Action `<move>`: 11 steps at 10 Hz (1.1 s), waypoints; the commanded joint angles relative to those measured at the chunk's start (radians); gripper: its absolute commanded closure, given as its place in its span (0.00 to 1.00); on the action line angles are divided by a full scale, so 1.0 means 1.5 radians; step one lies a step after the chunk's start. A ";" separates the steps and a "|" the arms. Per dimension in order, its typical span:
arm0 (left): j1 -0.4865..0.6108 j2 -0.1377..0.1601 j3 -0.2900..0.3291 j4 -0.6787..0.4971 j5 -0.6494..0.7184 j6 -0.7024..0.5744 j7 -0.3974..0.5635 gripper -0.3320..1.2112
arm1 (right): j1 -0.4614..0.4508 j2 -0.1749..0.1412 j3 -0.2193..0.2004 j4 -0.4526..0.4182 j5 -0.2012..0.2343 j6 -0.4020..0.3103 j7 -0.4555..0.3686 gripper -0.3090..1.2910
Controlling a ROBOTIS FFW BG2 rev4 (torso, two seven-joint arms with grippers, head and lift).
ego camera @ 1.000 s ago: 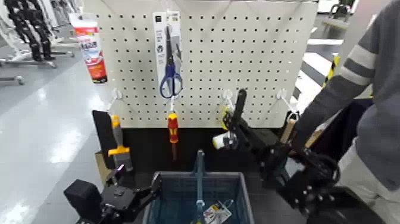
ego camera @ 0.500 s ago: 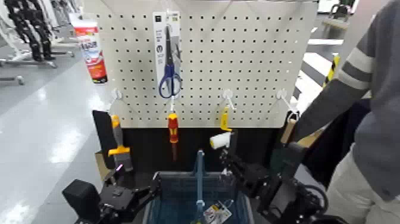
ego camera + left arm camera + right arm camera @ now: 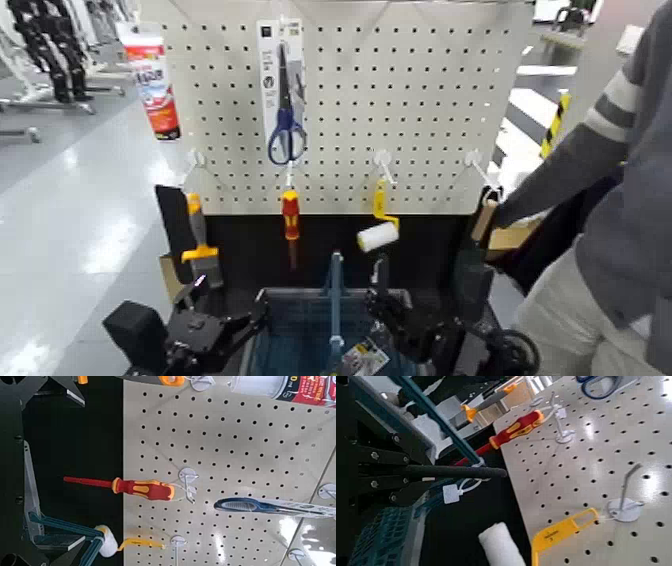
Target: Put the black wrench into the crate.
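Black steel, slim and stiff: the black wrench (image 3: 382,272) will not bend or crush, but its smooth bar could slide or swing; it looks light, and a white tag dangles from it; I judge the mid-shank the best place to grip, well clear of the tag; my right gripper (image 3: 388,303) has its jaws pinching the bar near one end, so the tool stands upright just above the crate (image 3: 300,296), beside its blue arched handle; my left gripper (image 3: 248,320) waits parked by the crate's left wall; I count one wrench, one crate, one red-and-yellow screwdriver (image 3: 290,215), one pair of blue-handled scissors (image 3: 286,125), one yellow-handled paint roller (image 3: 378,234), and one person's striped sleeve (image 3: 600,130) to my right.
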 commanded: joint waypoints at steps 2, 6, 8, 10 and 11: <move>0.000 -0.001 0.000 0.000 0.000 0.000 0.000 0.29 | 0.000 -0.001 -0.003 0.023 0.031 0.022 0.009 0.96; 0.000 -0.001 -0.001 0.000 0.000 0.000 -0.001 0.29 | 0.000 0.000 -0.003 0.035 0.035 0.029 0.015 0.96; 0.000 0.000 -0.001 0.000 0.000 0.000 -0.001 0.29 | 0.000 0.001 -0.009 0.035 0.024 0.035 0.015 0.54; 0.000 0.000 -0.001 0.000 0.000 0.000 -0.001 0.29 | 0.000 0.002 -0.010 0.031 0.022 0.038 0.014 0.26; 0.000 0.000 -0.001 0.000 0.000 0.000 -0.001 0.29 | 0.000 0.001 -0.011 0.030 0.022 0.037 0.014 0.25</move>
